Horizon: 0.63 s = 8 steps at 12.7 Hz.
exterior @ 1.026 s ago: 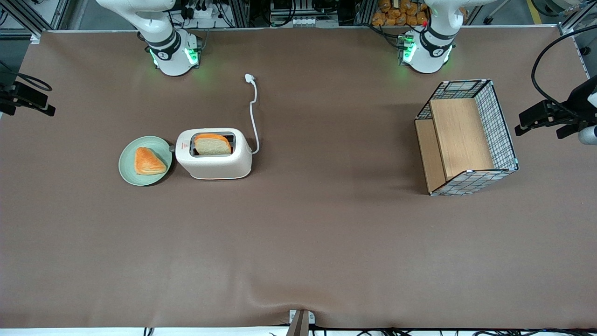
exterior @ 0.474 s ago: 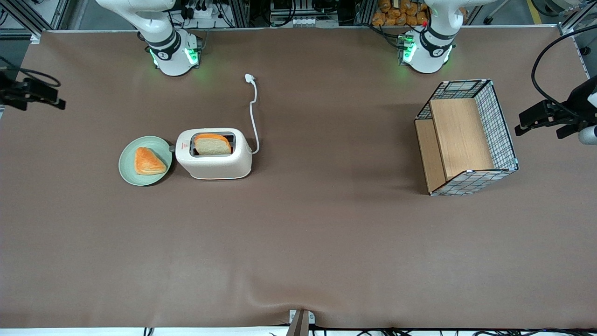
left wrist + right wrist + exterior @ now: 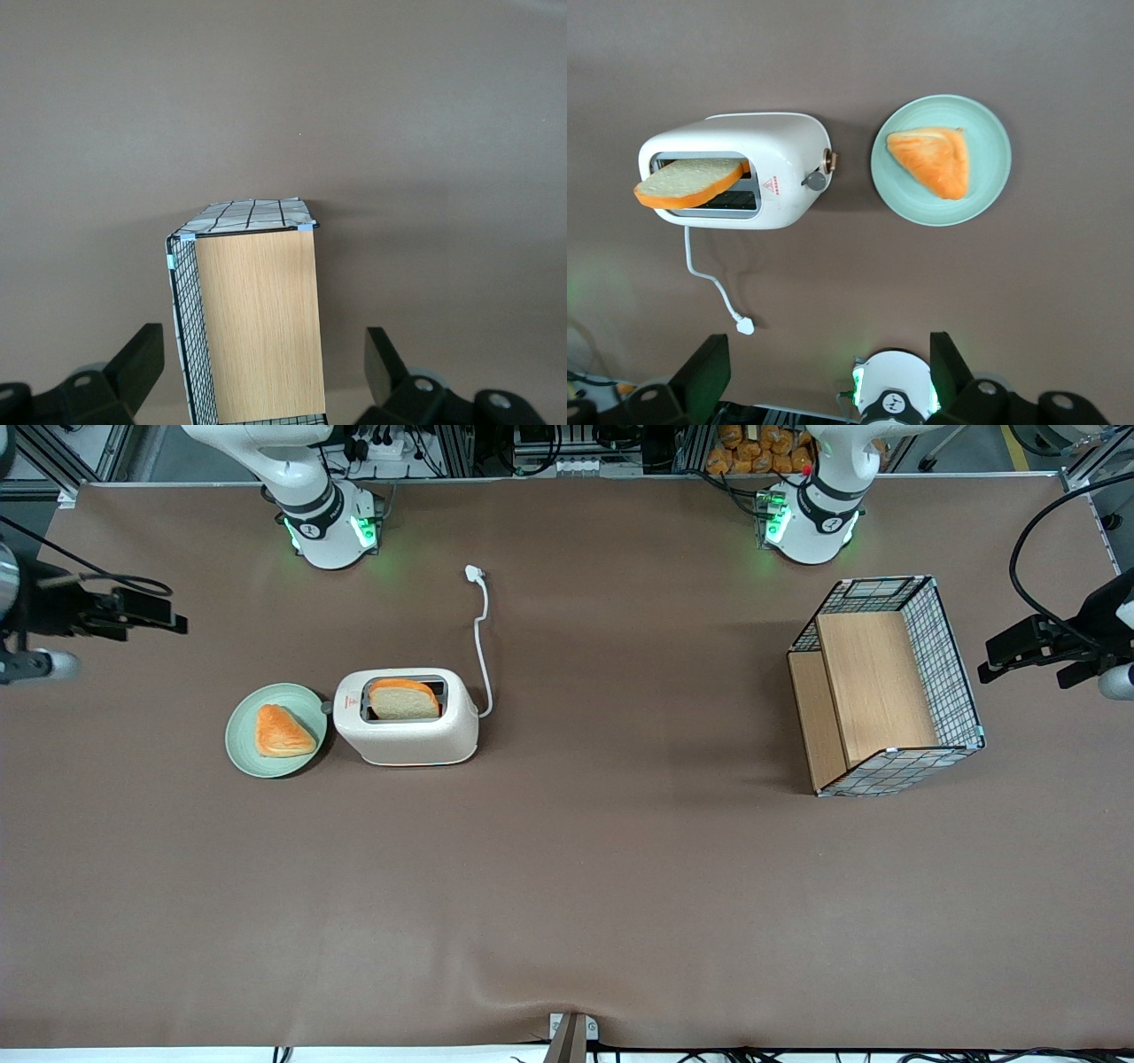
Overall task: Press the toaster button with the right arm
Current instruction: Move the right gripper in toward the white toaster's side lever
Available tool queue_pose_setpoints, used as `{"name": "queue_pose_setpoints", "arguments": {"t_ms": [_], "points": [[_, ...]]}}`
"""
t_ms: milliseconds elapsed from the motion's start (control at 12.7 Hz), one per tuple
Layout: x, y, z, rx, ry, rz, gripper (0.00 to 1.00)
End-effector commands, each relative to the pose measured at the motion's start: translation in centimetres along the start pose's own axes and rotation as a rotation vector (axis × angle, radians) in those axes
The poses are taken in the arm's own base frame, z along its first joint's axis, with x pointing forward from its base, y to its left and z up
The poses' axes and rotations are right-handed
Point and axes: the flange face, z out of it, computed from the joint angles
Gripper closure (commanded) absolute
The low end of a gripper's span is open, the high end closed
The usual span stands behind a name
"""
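Toaster button (image 3: 816, 181) well below open, empty end effector (image 3: 824, 376), toward working arm's table end.

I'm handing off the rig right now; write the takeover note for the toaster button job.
Gripper: open, empty, high over the working arm's end of the table, well away from the toaster.
Toaster: upright beside the green plate; bread slice standing up out of the slot.
Button: on the toaster's end facing the plate, untouched.
Done: nothing pressed yet.
Left: bring the gripper over the button and press it down.
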Motion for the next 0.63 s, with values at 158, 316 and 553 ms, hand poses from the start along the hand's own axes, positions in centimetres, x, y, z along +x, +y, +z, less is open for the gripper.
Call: {"name": "queue_pose_setpoints", "arguments": {"t_ms": [158, 316, 553], "points": [[1.2, 0.8, 5.2, 0.109, -0.04, 0.019, 0.0], [1.7, 1.3, 7.9, 0.17, -0.064, 0.04, 0.28], [2.4, 1.5, 11.3, 0.226, -0.077, 0.058, 0.94]]}}
